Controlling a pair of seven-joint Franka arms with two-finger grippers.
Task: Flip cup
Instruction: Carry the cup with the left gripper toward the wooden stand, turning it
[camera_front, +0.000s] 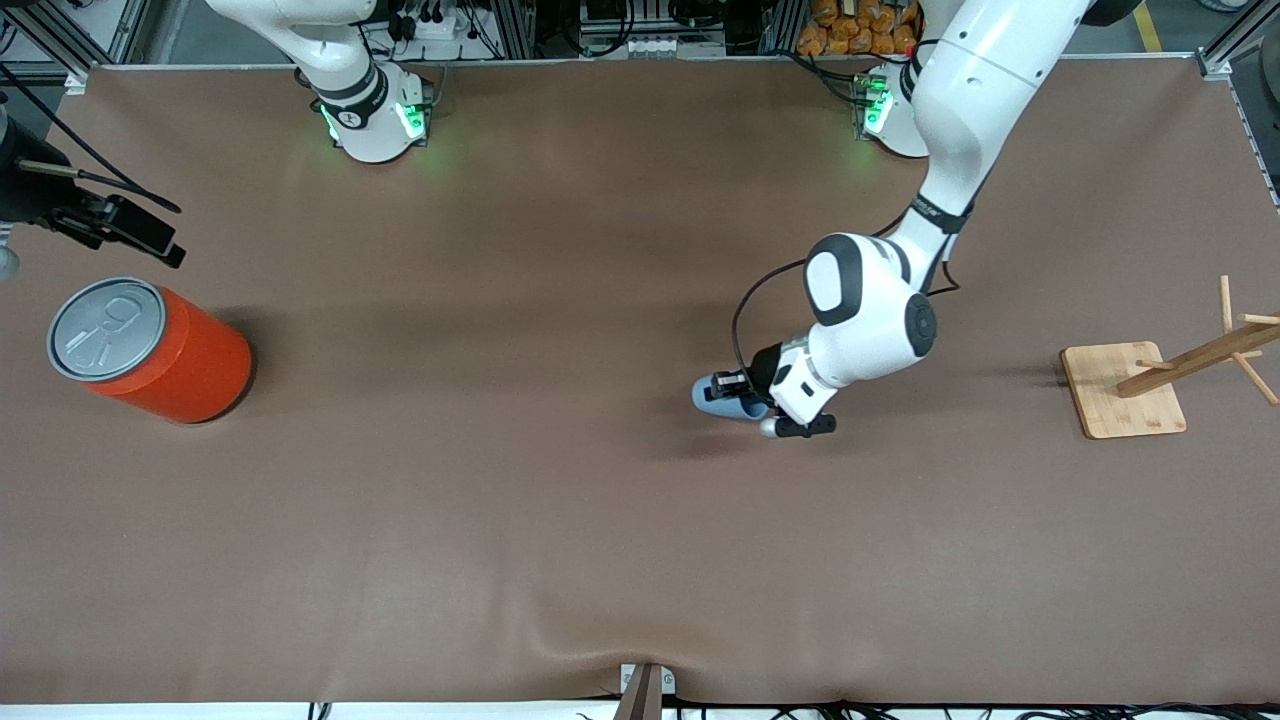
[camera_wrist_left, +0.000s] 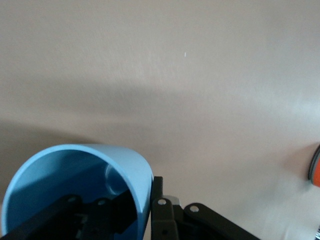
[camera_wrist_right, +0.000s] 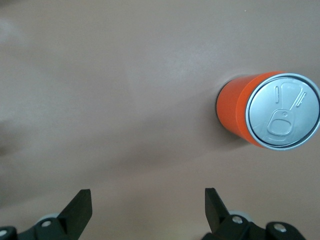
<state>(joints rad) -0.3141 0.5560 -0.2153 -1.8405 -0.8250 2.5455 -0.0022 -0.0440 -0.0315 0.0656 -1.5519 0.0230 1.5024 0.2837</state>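
The light-blue cup (camera_front: 716, 396) is near the table's middle, toward the left arm's end, tipped on its side with its darker inside turned to the gripper. My left gripper (camera_front: 748, 392) is shut on its rim wall. In the left wrist view one finger is inside the cup (camera_wrist_left: 75, 172) and the other finger (camera_wrist_left: 159, 200) presses on the outside; the gripper (camera_wrist_left: 136, 202) pinches the wall. The cup is clear of the table. My right gripper (camera_front: 160, 240) is open and empty over the table at the right arm's end, above the bare mat (camera_wrist_right: 147, 197).
A big orange can (camera_front: 160, 355) with a grey pull-tab lid stands at the right arm's end; it also shows in the right wrist view (camera_wrist_right: 265, 112). A wooden rack on a square base (camera_front: 1125, 390) stands at the left arm's end.
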